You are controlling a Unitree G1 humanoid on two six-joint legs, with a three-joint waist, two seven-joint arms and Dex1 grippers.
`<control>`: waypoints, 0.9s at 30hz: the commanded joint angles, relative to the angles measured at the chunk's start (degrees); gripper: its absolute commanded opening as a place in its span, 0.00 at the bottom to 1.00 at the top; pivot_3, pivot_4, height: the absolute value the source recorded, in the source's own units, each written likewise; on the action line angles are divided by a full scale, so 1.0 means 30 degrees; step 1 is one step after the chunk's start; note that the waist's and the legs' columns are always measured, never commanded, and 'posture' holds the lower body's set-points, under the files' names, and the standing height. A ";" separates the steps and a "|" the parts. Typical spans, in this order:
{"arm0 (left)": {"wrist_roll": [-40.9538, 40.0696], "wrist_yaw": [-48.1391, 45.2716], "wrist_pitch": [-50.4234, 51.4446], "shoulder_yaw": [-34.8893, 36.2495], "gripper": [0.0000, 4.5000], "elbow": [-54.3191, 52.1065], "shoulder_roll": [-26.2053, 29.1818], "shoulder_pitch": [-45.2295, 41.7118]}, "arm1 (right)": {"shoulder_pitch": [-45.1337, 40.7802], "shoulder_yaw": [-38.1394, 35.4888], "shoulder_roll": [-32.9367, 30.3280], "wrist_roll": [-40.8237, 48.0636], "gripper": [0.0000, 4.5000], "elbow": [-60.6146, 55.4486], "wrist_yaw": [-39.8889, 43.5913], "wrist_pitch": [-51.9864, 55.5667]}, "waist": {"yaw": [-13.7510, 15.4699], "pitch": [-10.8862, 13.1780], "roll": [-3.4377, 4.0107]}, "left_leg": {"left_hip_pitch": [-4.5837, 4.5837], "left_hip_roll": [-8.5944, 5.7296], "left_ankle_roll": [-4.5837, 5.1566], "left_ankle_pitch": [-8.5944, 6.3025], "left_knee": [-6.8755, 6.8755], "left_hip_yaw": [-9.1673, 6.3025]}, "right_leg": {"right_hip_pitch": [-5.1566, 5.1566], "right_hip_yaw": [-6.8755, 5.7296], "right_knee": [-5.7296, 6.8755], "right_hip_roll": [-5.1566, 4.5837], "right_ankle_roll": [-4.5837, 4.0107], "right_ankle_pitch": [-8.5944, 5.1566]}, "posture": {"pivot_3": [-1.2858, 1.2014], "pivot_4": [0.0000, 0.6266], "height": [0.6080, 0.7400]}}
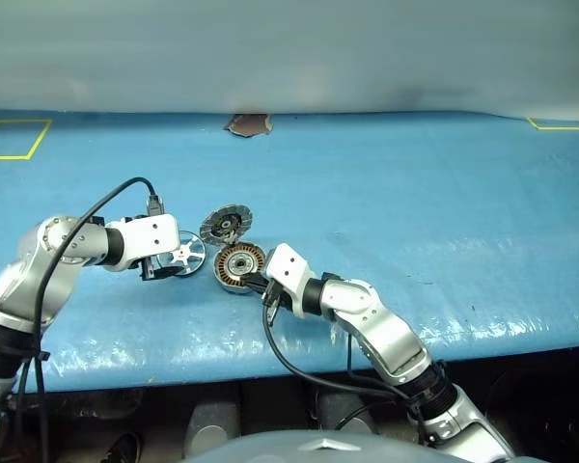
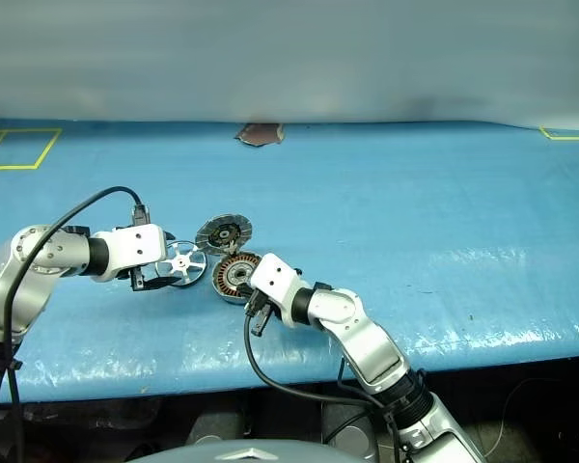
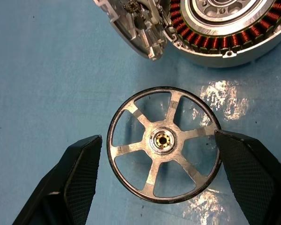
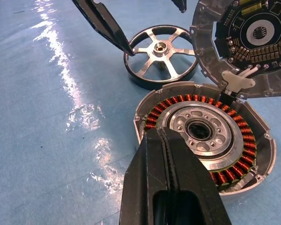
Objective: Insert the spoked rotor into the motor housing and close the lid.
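While my right gripper (image 4: 166,136) sits clenched on nothing at the near rim of the motor housing (image 4: 203,136), I see that open cup's copper-red windings ringing a silver hub on the blue table (image 1: 415,193). Just beside it lies the spoked rotor (image 3: 164,143), a flat silver six-spoke ring with a brassy hub, between my left gripper's (image 3: 161,180) spread jaws, one fingertip (image 3: 234,150) touching its rim. Farthest, the hinged lid (image 1: 226,225) stands open.

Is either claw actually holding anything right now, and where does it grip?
Nothing is held. The open left claw straddles the spoked ring lying on the table; the shut right claw rests against the motor cup's rim.
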 commanded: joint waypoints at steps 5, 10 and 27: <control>0.0464 -0.0117 0.0120 -0.0351 0.93 0.0017 -0.0384 -0.0092 | -0.0083 -0.0068 0.0167 0.0240 0.00 -0.0819 -0.0106 -0.0020 | -0.0003 0.0001 -0.0003 | -0.0004 0.0000 0.0000 0.0000 -0.0002 0.0000 | -0.0005 0.0000 0.0001 0.0003 0.0002 0.0002 | 0.52 0.24 1.00; 0.0708 0.0146 0.0170 -0.0375 0.93 0.0212 -0.0511 0.0173 | 0.0078 -0.0057 0.0103 0.0243 0.00 -0.0912 -0.0151 0.0064 | -0.0021 0.0001 -0.0002 | -0.0001 0.0001 0.0001 0.0000 -0.0002 -0.0001 | -0.0004 0.0001 0.0004 0.0004 0.0004 0.0002 | 0.52 0.24 1.00; 0.0012 0.0182 0.0945 0.0287 0.93 0.0378 -0.0881 0.0517 | 0.0139 0.0117 -0.0033 0.0223 0.00 -0.1025 -0.0170 0.0254 | -0.0009 0.0001 -0.0003 | -0.0001 0.0001 0.0000 0.0000 0.0001 -0.0002 | -0.0002 0.0001 0.0008 0.0003 0.0005 0.0003 | 0.52 0.24 1.00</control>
